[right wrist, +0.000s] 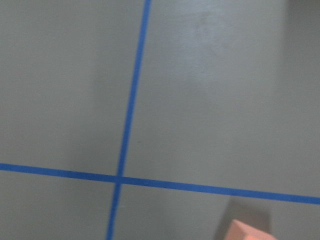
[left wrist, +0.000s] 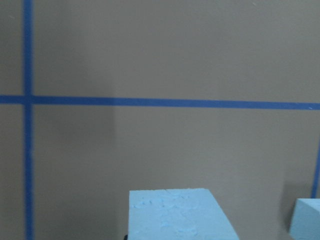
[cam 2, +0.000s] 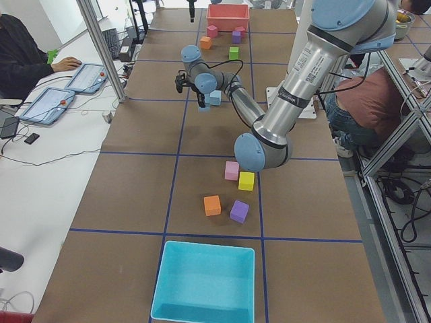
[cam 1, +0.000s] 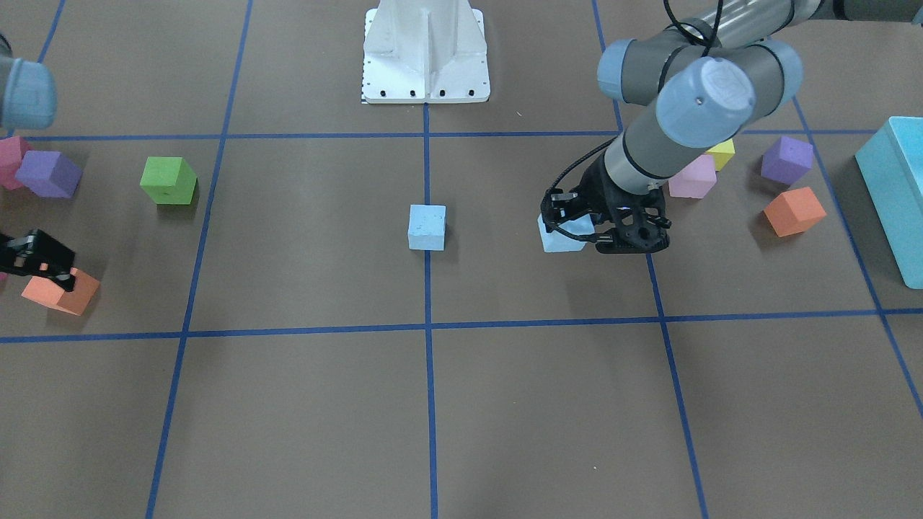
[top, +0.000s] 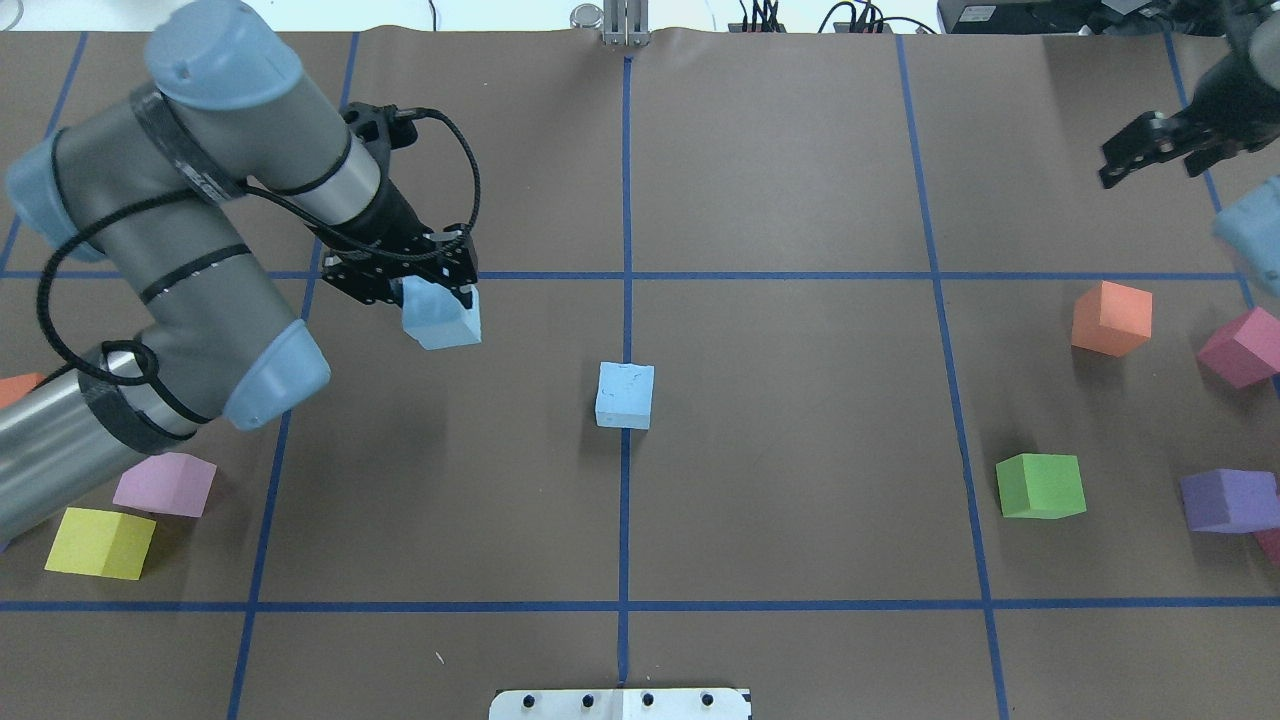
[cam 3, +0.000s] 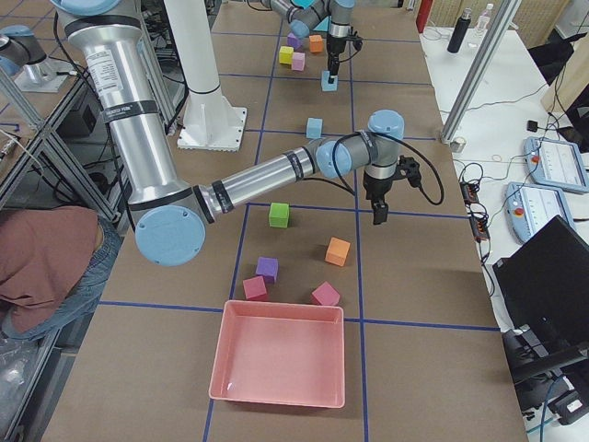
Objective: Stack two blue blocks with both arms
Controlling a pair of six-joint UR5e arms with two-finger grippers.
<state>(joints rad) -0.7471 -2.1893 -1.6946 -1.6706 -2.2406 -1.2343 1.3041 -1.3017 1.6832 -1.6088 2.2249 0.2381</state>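
One pale blue block (top: 625,395) lies at the table's centre on the blue tape line; it also shows in the front view (cam 1: 427,227). My left gripper (top: 440,305) is shut on the second blue block (top: 445,325) and holds it above the table, left of the centre block. The front view shows this block (cam 1: 562,238) under the gripper (cam 1: 577,227). The left wrist view shows the held block (left wrist: 180,215) at the bottom and the other block (left wrist: 305,220) at the lower right. My right gripper (top: 1150,170) is open and empty, far right, over an orange cube (cam 1: 61,292).
A green cube (top: 1040,485), an orange cube (top: 1110,318), a magenta cube (top: 1245,347) and a purple cube (top: 1228,500) lie on the right. A pink cube (top: 165,485) and a yellow cube (top: 100,543) lie under the left arm. A turquoise bin (cam 1: 894,194) stands at the left end.
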